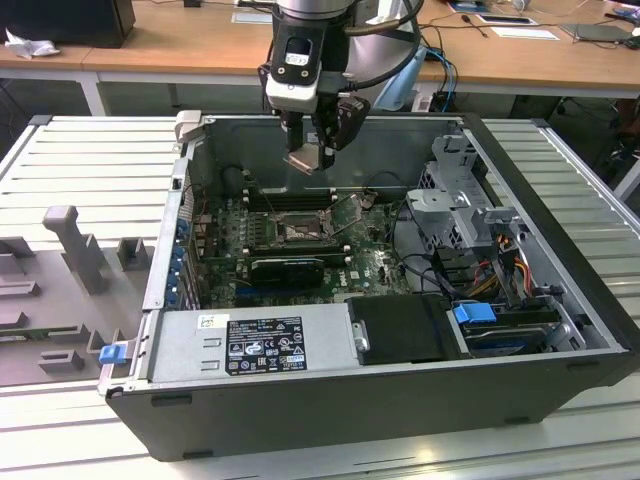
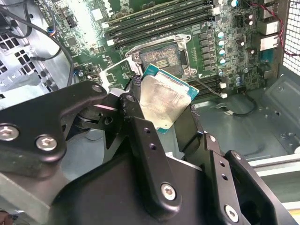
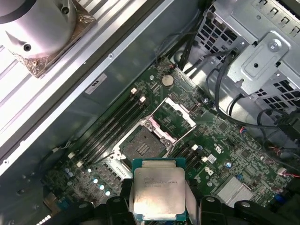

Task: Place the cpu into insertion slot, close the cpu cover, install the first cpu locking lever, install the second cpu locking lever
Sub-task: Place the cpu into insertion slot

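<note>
The open computer case (image 1: 330, 400) lies on the ribbed grey surface (image 1: 80, 150). In the exterior view, the power supply (image 1: 250, 345) sits nearest the camera, along the case's front wall. A black drive bay (image 1: 405, 328) is just beside it, toward the exterior view's right. Behind both lies the green motherboard (image 1: 380, 265), which carries a black expansion card (image 1: 287, 268).

Farther in, near the middle of the board, is the insertion slot (image 1: 297, 229) (image 3: 140, 144) (image 2: 159, 57). Its dark contact field is uncovered. The cpu cover (image 3: 182, 112) is swung up off the slot and joined to it along one edge. The board shows through the cover's square window. The long black memory slots (image 1: 288, 197) (image 3: 117, 124) run just beside the slot on its far side.

Above the memory slots, the gripper (image 1: 312, 155) (image 2: 164, 105) (image 3: 158, 201) hangs from the arm (image 1: 310, 15). It is clamped on the cpu (image 1: 303, 161) (image 2: 164, 101) (image 3: 158, 194), with its fingers (image 2: 138, 126) pressing two opposite edges. The pale metal top of the cpu faces both wrist cameras. The cpu is held in the air, well apart from the slot, and touches only the fingers. It appears tilted in the exterior view.

Beyond the case stands a wooden desk (image 1: 180, 45).
</note>
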{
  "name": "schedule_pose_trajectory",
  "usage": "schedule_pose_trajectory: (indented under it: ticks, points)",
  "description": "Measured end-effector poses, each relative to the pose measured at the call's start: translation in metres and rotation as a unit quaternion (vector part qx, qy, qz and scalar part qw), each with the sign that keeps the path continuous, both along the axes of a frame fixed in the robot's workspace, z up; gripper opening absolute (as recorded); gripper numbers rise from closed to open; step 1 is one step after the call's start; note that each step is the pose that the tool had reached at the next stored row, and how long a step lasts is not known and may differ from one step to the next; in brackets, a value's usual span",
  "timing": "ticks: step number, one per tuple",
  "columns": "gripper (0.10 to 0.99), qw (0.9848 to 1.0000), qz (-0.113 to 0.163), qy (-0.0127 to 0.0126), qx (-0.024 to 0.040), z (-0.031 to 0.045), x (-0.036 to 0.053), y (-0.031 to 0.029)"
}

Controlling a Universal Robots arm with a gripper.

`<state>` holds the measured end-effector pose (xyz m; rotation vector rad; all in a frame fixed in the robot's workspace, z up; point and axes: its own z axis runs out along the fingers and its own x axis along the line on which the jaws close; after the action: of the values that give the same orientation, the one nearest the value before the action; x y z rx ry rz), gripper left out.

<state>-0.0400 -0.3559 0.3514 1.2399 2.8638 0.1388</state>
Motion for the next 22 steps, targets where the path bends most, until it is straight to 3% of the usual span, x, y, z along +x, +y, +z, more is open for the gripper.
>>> schedule_pose_trajectory:
  ticks: [7,13,17,22]
  points:
    - [0.529,1.0000,-0.001,-0.0002,0.0000,-0.0029,0.0000,0.0000]
    - [0.529,0.9988,-0.049,-0.0002,0.0001,-0.0042,0.0000,0.0000]
    - [0.529,0.9964,-0.085,-0.0002,0.0000,-0.0051,0.0000,0.0000]
    - [0.529,0.9914,-0.131,-0.0001,0.0000,-0.0062,0.0000,0.0000]
